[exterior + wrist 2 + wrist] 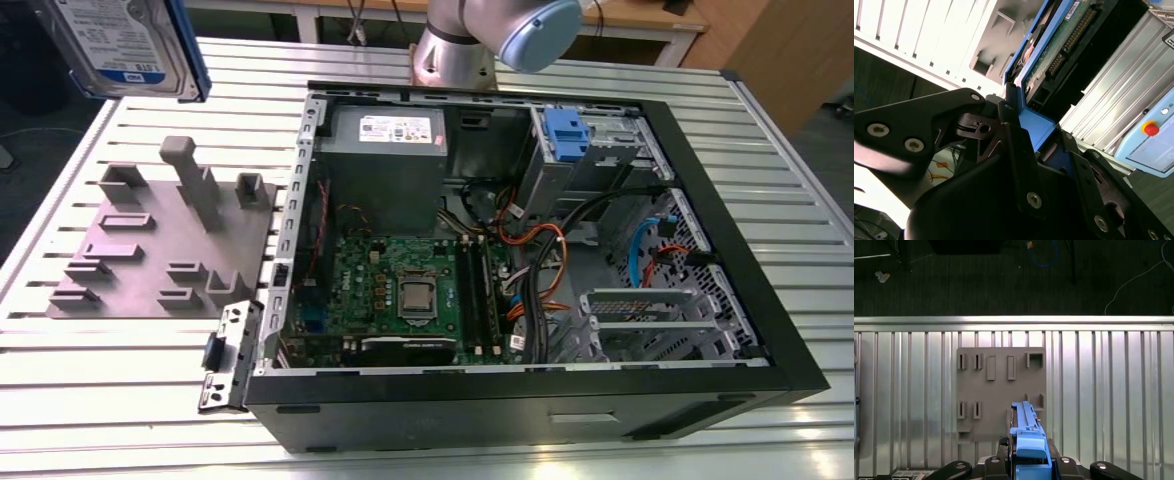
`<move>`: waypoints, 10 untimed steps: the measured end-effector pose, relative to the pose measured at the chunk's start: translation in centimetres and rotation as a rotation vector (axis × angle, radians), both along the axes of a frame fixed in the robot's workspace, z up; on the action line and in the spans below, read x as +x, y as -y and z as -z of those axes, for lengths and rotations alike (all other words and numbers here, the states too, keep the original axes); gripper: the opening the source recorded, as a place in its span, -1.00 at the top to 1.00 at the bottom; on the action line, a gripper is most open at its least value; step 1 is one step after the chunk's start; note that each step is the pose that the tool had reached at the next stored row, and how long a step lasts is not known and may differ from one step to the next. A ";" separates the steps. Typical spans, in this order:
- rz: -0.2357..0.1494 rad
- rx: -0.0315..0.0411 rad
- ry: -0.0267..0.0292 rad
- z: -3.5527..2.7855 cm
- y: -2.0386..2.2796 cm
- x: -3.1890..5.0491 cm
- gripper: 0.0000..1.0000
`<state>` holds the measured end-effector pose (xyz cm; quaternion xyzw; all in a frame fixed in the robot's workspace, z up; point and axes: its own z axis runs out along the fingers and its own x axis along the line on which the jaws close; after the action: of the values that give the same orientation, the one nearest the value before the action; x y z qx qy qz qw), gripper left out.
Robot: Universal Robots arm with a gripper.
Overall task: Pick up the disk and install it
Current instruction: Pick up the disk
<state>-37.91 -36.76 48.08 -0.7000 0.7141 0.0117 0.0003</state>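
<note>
While the gripper (pixel 1036 131) is clamped on the disk (pixel 127 45) at its blue tab end, the disk hangs high over the table (pixel 761 130). It is at the exterior view's left, above the grey plate (pixel 147 250) and well apart from the case (pixel 534 400). In the first wrist view it sits upright, edge-on, over the plate's slots.

Handling, judged: a stiff metal block, fairly heavy for its size, with smooth and probably slippery faces. It is shock-sensitive, and the bare board and connector pins on 1 face are best avoided. The best hold looks like the blue tab or rails, as now, with 2 fingers (pixel 1008 125) pinching across.

The arm (pixel 461 45) base stands behind the case. The wrist reaches out toward the exterior view's left, tool pointing down.
</note>
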 end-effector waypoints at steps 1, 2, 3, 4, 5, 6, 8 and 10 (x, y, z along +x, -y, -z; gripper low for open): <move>0.000 0.0000 -0.0001 0.00 0.00 0.13 0.27; 0.000 -0.0001 -0.0001 -0.01 0.00 0.26 0.27; 0.000 -0.0001 -0.0001 -0.01 0.00 0.38 0.27; 0.000 -0.0001 -0.0001 -0.01 0.00 0.49 0.27; 0.000 0.0000 -0.0001 0.00 0.00 0.63 0.27; 0.000 0.0000 0.0000 0.00 0.00 0.82 0.27; 0.000 0.0000 -0.0001 0.00 0.00 1.14 0.27; 0.000 0.0000 0.0000 0.00 0.00 1.39 0.27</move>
<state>-36.52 -36.77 48.08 -0.7000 0.7141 0.0117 0.0002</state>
